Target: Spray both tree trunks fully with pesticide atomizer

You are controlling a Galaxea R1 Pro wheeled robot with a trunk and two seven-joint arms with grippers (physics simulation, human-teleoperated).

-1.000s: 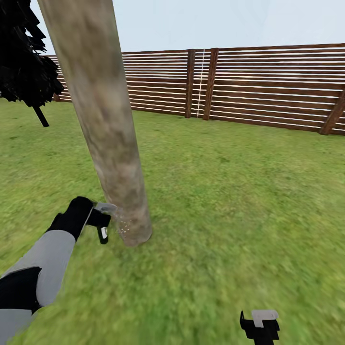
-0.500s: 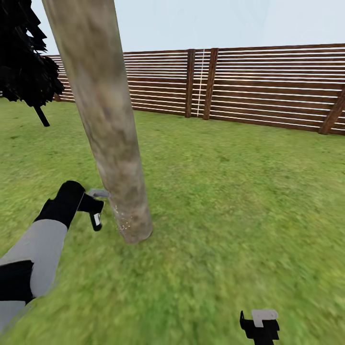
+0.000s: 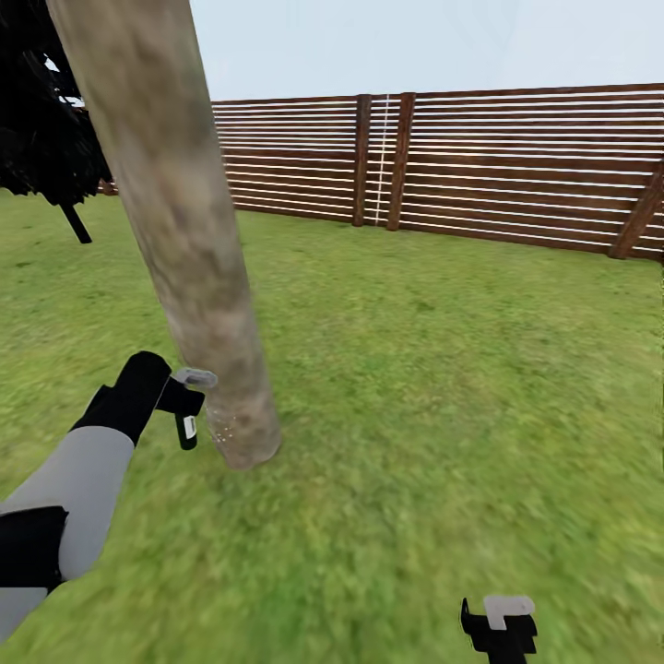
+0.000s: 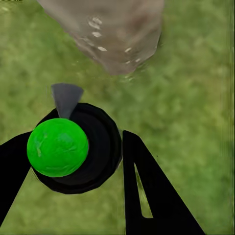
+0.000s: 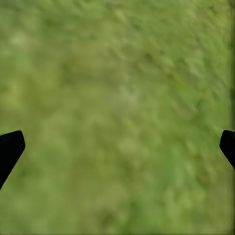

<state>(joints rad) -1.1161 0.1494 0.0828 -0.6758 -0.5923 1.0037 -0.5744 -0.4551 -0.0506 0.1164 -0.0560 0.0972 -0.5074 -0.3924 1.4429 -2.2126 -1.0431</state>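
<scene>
A thick mottled grey-beige tree trunk (image 3: 184, 231) leans up from the grass lawn (image 3: 443, 387). My left gripper (image 3: 184, 410) hovers just left of the trunk's base, shut on the pesticide atomizer (image 3: 192, 378). The atomizer (image 4: 58, 147) is a black body with a green round top, held between my black fingers (image 4: 147, 191). Its grey nozzle (image 4: 66, 98) points at the trunk (image 4: 112, 34), a short gap away. White specks dot the bark near the base (image 3: 226, 429). My right gripper (image 3: 498, 627) hangs low over the grass, open and empty (image 5: 117, 147).
A brown slatted wooden fence (image 3: 480, 166) closes off the lawn at the back. A dark conifer (image 3: 41, 138) stands at the far left behind the trunk. Grass stretches to the right of the tree.
The whole view has shifted a little, so the trunk sits further left. My left gripper with the atomizer has risen slightly beside the trunk's base. The right gripper has stayed put.
</scene>
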